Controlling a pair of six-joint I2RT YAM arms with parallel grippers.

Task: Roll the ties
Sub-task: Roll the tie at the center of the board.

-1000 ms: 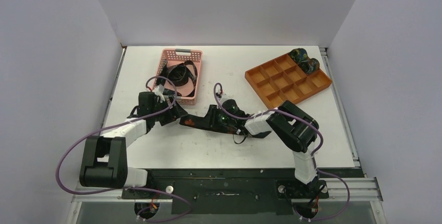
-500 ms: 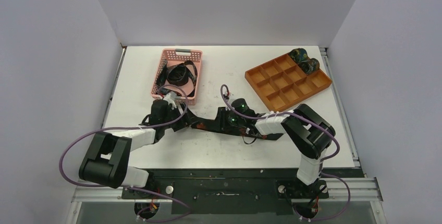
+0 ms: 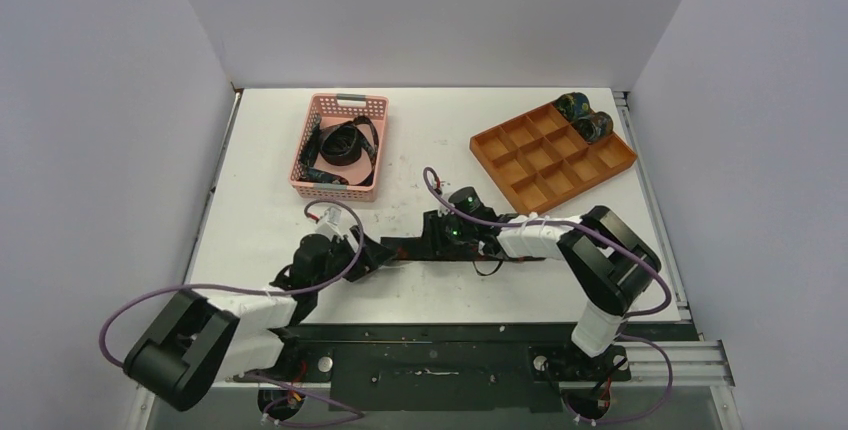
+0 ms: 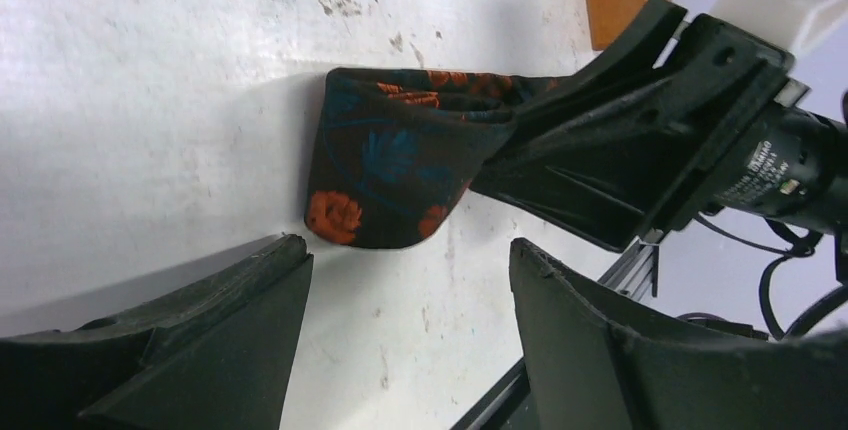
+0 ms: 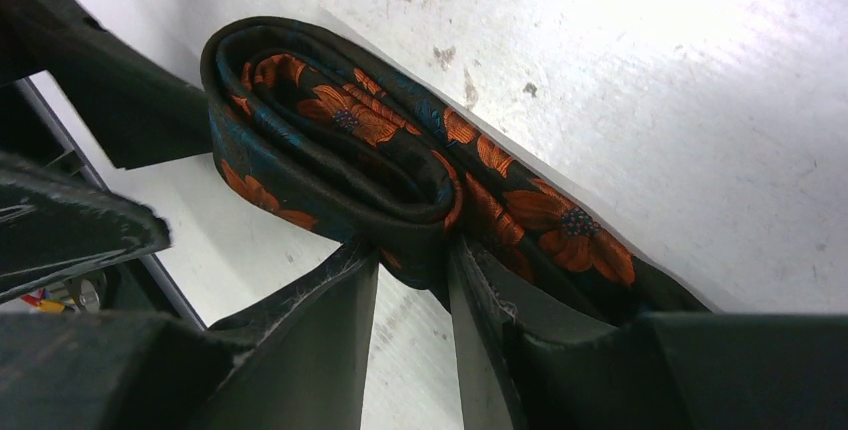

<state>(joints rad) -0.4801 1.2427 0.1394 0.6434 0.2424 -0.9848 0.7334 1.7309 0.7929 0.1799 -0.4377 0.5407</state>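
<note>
A dark tie with orange flowers (image 5: 340, 140) lies on the white table, one end wound into a loose, flattened roll. My right gripper (image 5: 415, 265) is shut on the tie's folded layers at the roll's edge, fabric pinched between its tips. In the top view the tie (image 3: 405, 246) runs from near the left gripper's tips under the right gripper and on to the right. My left gripper (image 4: 405, 250) stands open just short of the tie's rounded end (image 4: 385, 165), with bare table between its fingers. Left gripper (image 3: 378, 250) and right gripper (image 3: 432, 238) face each other. Two rolled ties (image 3: 585, 115) sit in the tray's far corner.
A pink mesh basket (image 3: 372, 108) at the back left holds more loose dark ties (image 3: 340, 145). The orange compartment tray (image 3: 545, 160) lies at the back right. The table's near edge and black rail (image 3: 450, 330) run in front of both grippers.
The left arm has swung from beside the basket toward the near edge, its gripper open throughout. The right gripper and the tie shifted a little right and nearer.
</note>
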